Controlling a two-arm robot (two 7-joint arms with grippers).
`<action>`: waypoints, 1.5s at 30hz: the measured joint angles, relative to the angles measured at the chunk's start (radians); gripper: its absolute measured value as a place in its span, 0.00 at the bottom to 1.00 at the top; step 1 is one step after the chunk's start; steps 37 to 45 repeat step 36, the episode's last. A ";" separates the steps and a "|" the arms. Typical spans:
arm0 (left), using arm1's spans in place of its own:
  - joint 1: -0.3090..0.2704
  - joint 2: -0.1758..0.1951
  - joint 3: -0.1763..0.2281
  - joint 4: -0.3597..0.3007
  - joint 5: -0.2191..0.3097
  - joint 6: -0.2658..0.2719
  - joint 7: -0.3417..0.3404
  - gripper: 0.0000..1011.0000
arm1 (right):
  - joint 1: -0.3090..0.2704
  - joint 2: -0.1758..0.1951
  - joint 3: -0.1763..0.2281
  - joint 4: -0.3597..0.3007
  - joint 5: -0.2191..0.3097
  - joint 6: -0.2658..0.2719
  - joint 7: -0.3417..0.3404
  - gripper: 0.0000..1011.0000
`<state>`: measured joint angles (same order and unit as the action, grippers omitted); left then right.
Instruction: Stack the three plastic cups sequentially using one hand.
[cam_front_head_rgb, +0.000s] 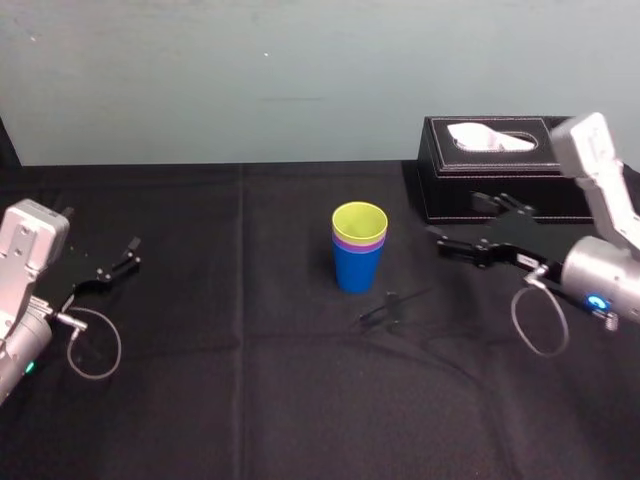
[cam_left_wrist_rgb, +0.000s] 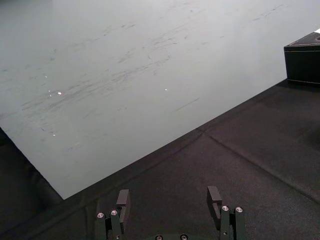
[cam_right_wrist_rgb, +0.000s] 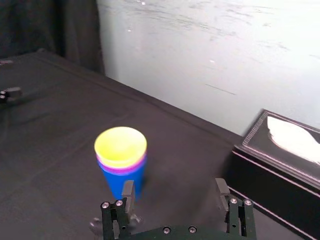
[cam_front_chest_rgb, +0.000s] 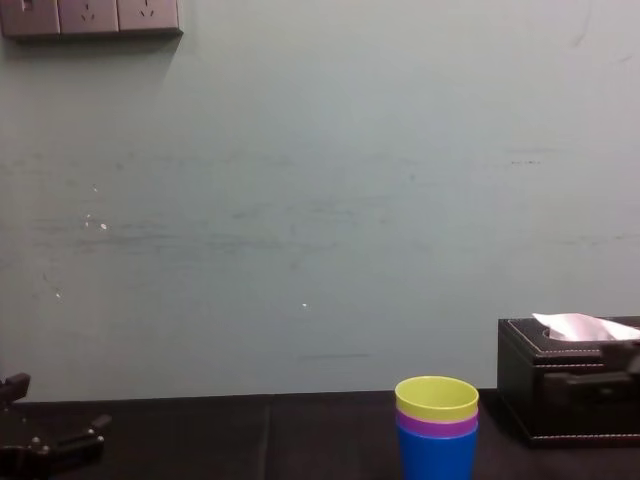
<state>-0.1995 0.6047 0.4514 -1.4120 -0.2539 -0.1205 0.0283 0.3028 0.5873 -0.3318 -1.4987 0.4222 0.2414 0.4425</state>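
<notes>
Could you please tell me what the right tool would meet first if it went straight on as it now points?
Probably the stack of nested plastic cups, yellow-green in purple in bright blue, standing ahead of the open right tool, though slightly off-centre.

Upright stack of three smooth plastic cups (cam_front_head_rgb: 359, 250), yellow-green in purple in bright blue, mid-table. Open cloth on left, front and behind it. Rectangular black leather tissue box (cam_front_head_rgb: 500, 170) blocks back right, near stack, not touching. Black two-fingered right gripper (cam_front_head_rgb: 455, 218), fingers spread, fills gap right of stack, before box. Black-clothed table (cam_front_head_rgb: 200, 400) free across wide left stretch up to black left gripper (cam_front_head_rgb: 115, 262), fingers apart. Pale green wall (cam_front_head_rgb: 300, 80) bounds far edge.
</notes>
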 joint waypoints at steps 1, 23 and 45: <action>0.000 0.000 0.000 0.000 0.000 0.000 0.000 1.00 | -0.014 0.007 0.013 0.004 0.006 -0.011 -0.001 0.99; 0.000 0.000 0.000 0.000 0.000 0.000 0.000 1.00 | -0.073 0.021 0.058 0.072 0.030 -0.078 0.006 0.99; 0.000 0.000 0.000 0.000 0.000 0.000 0.000 1.00 | -0.072 0.021 0.056 0.068 0.029 -0.074 0.006 0.99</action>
